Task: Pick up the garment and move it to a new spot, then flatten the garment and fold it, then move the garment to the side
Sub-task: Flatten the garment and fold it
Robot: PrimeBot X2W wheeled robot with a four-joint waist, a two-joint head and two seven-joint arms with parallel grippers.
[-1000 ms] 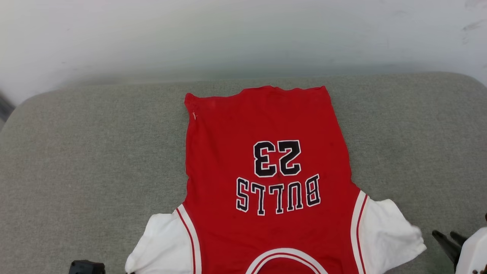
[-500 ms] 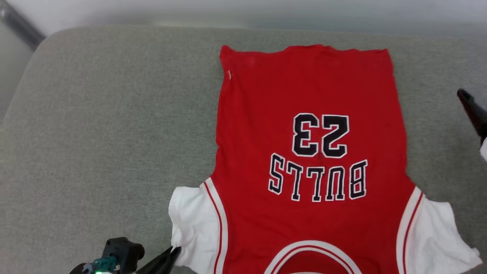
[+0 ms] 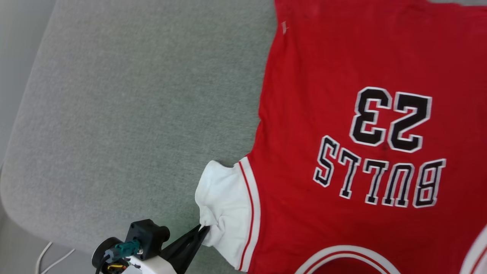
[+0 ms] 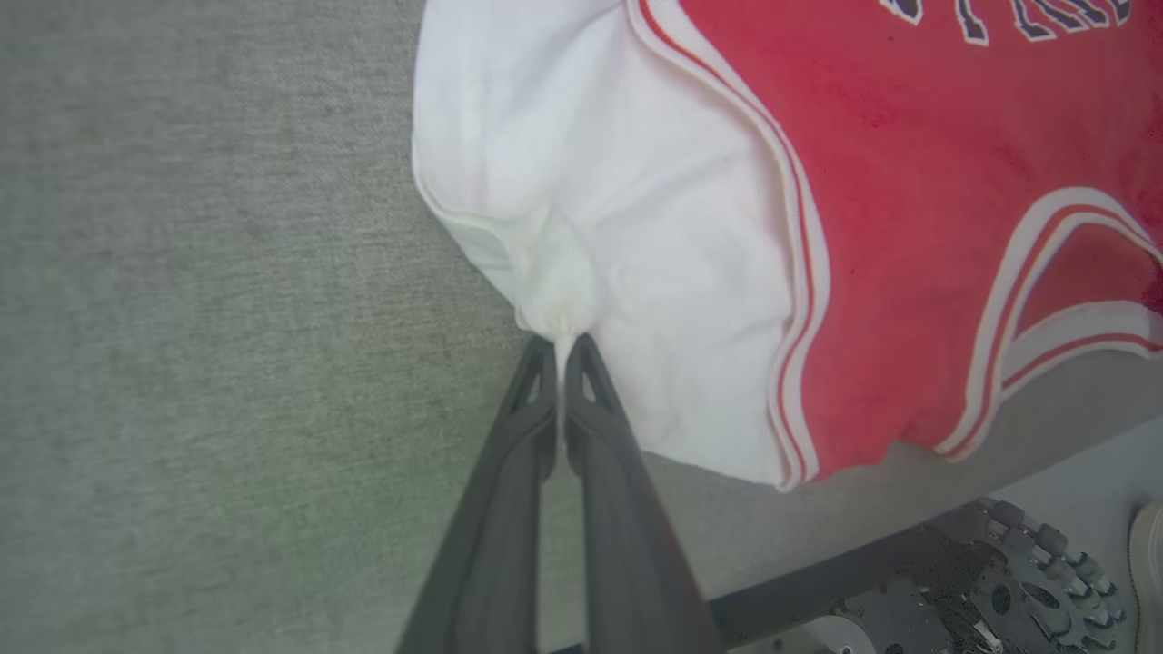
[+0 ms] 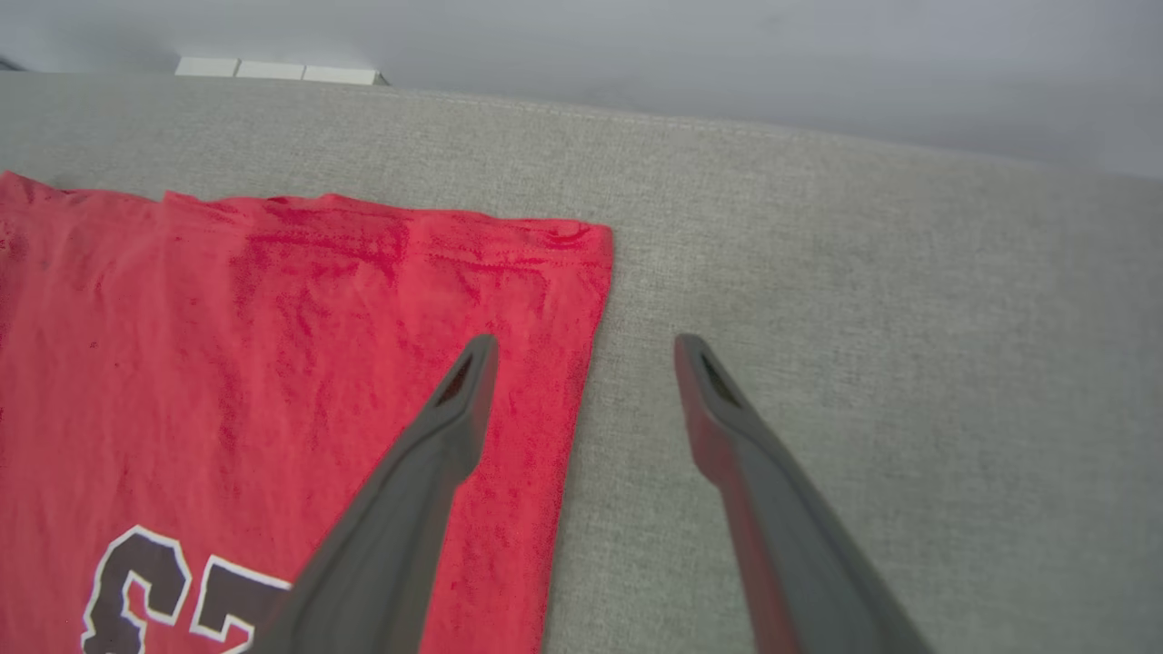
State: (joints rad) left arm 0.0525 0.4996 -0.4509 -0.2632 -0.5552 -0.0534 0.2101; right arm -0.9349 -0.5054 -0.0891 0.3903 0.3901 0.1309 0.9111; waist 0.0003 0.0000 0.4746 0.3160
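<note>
The garment (image 3: 335, 114) is a red jersey lying flat on a grey cushion, lettering upside down toward me, hem at the far end. Its white left sleeve (image 3: 224, 201) bunches at the near edge. My left gripper (image 3: 201, 230) is shut on the sleeve's edge, pinching a small tuft of white cloth (image 4: 559, 322) between its dark fingertips. In the right wrist view my right gripper (image 5: 586, 350) hangs open above the garment's (image 5: 273, 345) far hem corner, one finger over the red cloth, the other over bare cushion.
The grey cushion (image 3: 133, 114) spreads wide to the garment's left, with its rounded edge at the near left. Pale floor and white cables (image 3: 53, 255) show beyond that edge. A wheeled base (image 4: 981, 581) sits below the cushion's front edge. A pale wall (image 5: 636, 54) rises behind.
The head camera has swung, so the whole picture shifted right and up. My left gripper has stayed closed on the white sleeve's edge and the sleeve now bunches.
</note>
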